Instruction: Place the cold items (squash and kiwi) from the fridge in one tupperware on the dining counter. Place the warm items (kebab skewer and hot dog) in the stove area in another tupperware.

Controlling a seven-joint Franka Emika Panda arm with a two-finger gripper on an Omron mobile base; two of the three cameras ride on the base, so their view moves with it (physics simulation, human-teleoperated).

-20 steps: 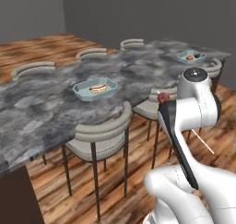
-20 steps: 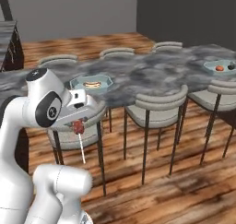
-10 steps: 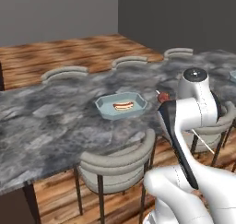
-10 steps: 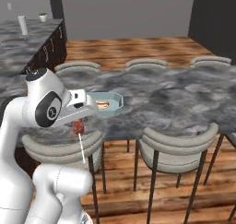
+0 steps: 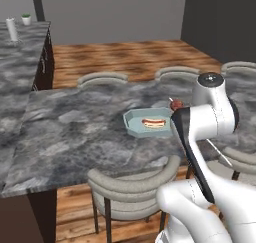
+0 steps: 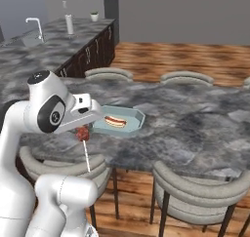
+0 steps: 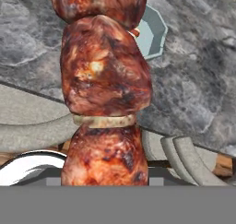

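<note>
Gripper (image 6: 84,126): closed on the kebab skewer; the jaws are clamped on its meat end, as is seen in the right base view, where the hand is held out over the near edge of the dining counter.

Kebab skewer (image 7: 105,87): held in the gripper. In the hand view, browned meat chunks are stacked along the middle of the frame, with a pale ring between two of them. In the right base view (image 6: 83,133), a red-brown chunk is seen under the hand and the thin pale stick hangs down from it, slightly tilted, in front of the counter edge.

Near chair (image 5: 131,191): a grey curved-back chair is tucked under the near side of the counter, just below the gripper's area; a second one is seen to the right in the right base view.

Dining counter (image 5: 75,132): a dark grey marbled top, on which the tupperware is set.

Tupperware (image 6: 131,123): a pale blue-green open container placed on the counter, just beyond the gripper. Part of its rim is seen behind the meat in the hand view (image 7: 152,32).

Hot dog (image 5: 153,122): laid inside the tupperware, lengthwise, bun and sausage visible.

Far chairs (image 6: 108,73): grey backs are lined along the far side of the counter.

Kitchen counter (image 6: 44,46): located at the far left, with a faucet, a white cylinder and a small potted plant on it.
</note>
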